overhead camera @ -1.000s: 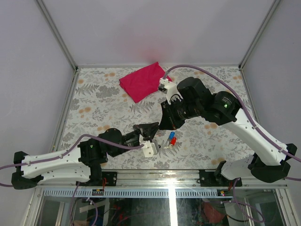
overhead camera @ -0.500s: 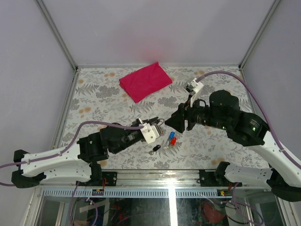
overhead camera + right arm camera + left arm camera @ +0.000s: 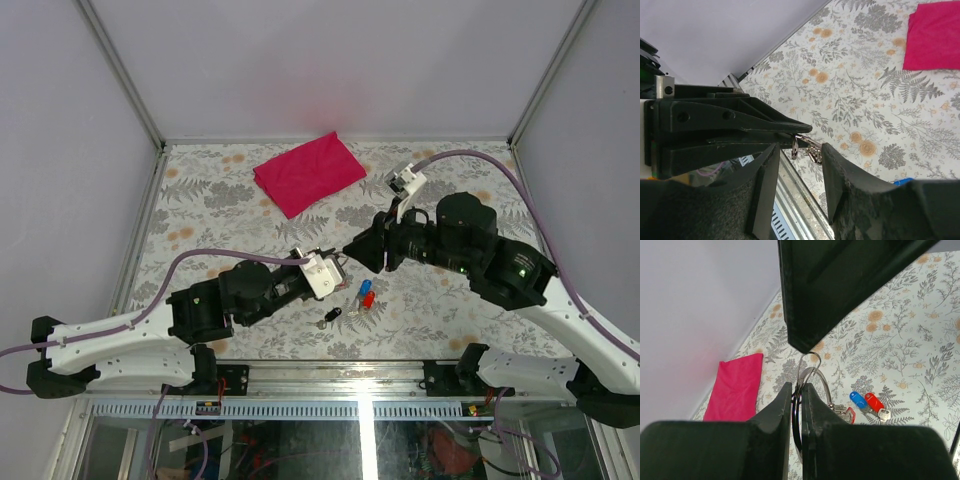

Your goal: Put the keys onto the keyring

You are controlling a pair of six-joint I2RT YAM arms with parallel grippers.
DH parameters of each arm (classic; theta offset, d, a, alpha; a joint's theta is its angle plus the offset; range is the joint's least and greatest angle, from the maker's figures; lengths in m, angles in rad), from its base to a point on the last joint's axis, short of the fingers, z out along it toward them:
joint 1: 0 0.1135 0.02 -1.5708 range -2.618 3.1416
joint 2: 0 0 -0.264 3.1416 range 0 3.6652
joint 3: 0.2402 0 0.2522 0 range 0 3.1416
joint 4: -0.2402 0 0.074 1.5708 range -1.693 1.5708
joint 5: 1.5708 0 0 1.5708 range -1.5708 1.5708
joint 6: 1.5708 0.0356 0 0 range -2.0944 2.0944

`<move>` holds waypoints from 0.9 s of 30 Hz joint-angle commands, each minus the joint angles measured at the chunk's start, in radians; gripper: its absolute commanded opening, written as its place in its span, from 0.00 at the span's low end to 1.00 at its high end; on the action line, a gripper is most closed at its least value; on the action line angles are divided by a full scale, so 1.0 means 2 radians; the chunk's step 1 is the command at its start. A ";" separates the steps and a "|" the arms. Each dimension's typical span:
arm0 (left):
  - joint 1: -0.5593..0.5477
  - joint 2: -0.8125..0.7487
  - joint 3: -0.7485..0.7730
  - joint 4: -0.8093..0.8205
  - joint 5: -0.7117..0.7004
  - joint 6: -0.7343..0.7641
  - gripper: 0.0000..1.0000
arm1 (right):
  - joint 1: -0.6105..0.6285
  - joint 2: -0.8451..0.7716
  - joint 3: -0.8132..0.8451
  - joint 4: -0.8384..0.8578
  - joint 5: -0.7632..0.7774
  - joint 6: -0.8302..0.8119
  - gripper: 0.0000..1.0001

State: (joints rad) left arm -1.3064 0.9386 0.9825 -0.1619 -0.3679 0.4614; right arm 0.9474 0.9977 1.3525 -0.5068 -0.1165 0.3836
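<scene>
- Your left gripper [image 3: 796, 390] is closed tight on the keyring [image 3: 808, 371] and holds it up, seemingly off the table [image 3: 200, 215].
- Your right gripper [image 3: 800, 146] is open, with one finger on each side of the ring.
- The red key [image 3: 872, 402] and the blue key [image 3: 857, 399] lie side by side on the table, not yet threaded.
- I judge that the step in hand is to take the ring with both grippers. Next, close gently on the wire without pulling it out of the left fingers.

Floral table [image 3: 200, 210] bears magenta cloth [image 3: 307, 172], keys [image 3: 364, 294] (red, blue).

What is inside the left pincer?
The left pincer clamps the silver keyring. Its fingers cover the ring's lower arc, so the exact grip cannot be seen.
</scene>
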 commanded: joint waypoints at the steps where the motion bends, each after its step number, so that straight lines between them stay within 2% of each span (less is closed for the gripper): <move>1: 0.002 -0.004 0.021 0.028 -0.014 -0.007 0.00 | 0.003 0.013 0.007 0.022 -0.009 0.008 0.44; 6: 0.002 -0.002 0.020 0.031 -0.016 -0.006 0.00 | 0.003 0.021 0.005 0.015 -0.009 0.012 0.43; 17: 0.002 -0.004 0.021 0.033 -0.020 -0.001 0.00 | 0.003 0.032 0.005 0.019 -0.027 0.019 0.33; 20: 0.003 -0.003 0.021 0.034 -0.020 -0.001 0.00 | 0.003 0.034 0.004 0.022 -0.031 0.020 0.26; 24: 0.002 -0.005 0.020 0.035 -0.019 0.000 0.02 | 0.003 0.035 0.006 0.026 -0.033 0.021 0.00; 26: 0.002 -0.008 0.015 0.042 -0.017 0.002 0.10 | 0.003 0.033 0.008 0.026 -0.032 0.022 0.00; 27: 0.002 -0.011 0.009 0.048 -0.015 0.003 0.17 | 0.002 0.033 0.010 0.026 -0.032 0.023 0.00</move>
State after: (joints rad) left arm -1.3060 0.9386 0.9852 -0.1627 -0.3897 0.4610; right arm 0.9474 1.0641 1.3525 -0.5064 -0.1669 0.4290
